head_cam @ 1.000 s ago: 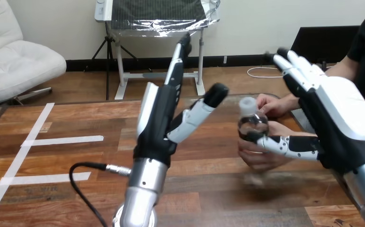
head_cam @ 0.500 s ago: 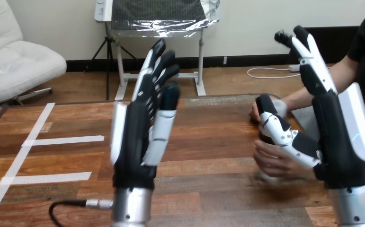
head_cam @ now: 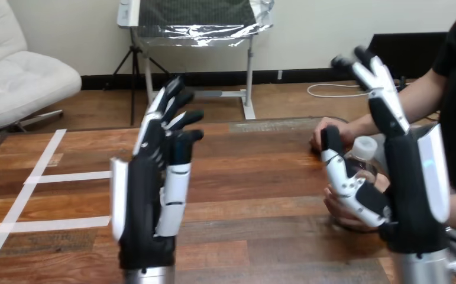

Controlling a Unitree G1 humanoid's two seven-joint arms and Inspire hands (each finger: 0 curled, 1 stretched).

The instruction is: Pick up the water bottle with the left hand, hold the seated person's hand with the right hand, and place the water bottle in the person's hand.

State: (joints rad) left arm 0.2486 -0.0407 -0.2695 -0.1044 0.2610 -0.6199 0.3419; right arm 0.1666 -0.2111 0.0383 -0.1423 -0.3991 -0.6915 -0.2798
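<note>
The wooden counter (head_cam: 255, 177) runs across the lower view. Its far edge lies beyond the water bottle (head_cam: 364, 148), and its near edge is cut off at the bottom of the view. A wide bare stretch of wood lies left of the bottle.

The left hand (head_cam: 145, 201) stands upright well to the left of the bottle. It is raised above the counter, with its fingers partly curled and bending toward the right, slightly fanned, and it holds nothing.

The right hand (head_cam: 414, 183) rises just right of the bottle, close to the view's right edge. Its fingers are straight and point up, and its thumb reaches left across the front of the bottle. The thumb may be touching the bottle or the person's hand; the overlap makes it hard to tell.

The person's lower hand (head_cam: 338, 212) cups the bottle from below and to the left, just above the counter. The person's other hand (head_cam: 339, 125) rests just beyond the bottle, near the counter's far edge.

The bottle stands upright between them, its white cap showing above the thumb.

Strips of white tape (head_cam: 65, 176) lie on the counter far left of the bottle, toward the left edge.
</note>
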